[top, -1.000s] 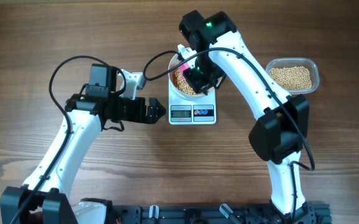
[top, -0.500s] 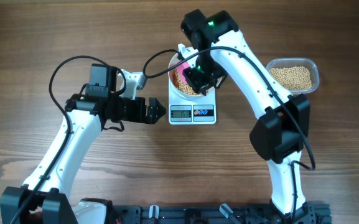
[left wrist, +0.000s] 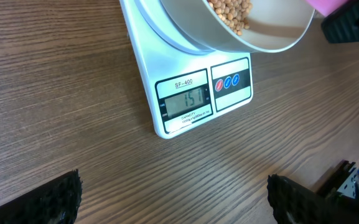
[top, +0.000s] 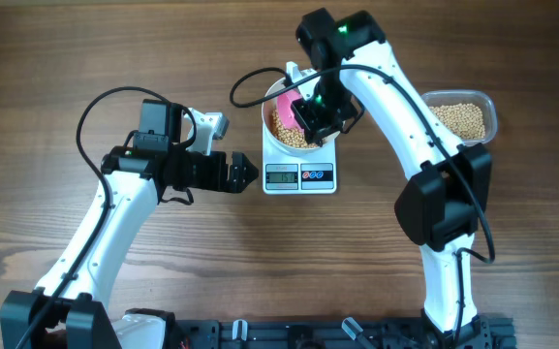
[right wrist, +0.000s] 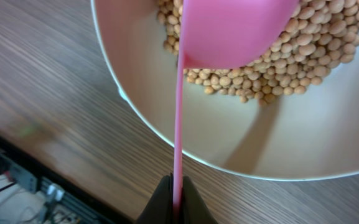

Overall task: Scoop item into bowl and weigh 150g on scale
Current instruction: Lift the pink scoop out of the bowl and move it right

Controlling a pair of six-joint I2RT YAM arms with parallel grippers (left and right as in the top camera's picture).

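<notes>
Bowl (left wrist: 272,34), deep, smooth and white, sat centred on the scale (left wrist: 195,93) so its load registered on the grey display; beans (right wrist: 291,56), small matte tan spheres, lay inside. The right pincer (right wrist: 175,198) was clenched on the thin handle of a glossy pink scoop (right wrist: 229,25), poised over the bowl, probably for fine dosing. The left pincer (top: 247,173) hung released just left of the scale above the wood-grain surface (left wrist: 55,93); a clear tub (top: 493,118) of spare beans stood right of the scale.
</notes>
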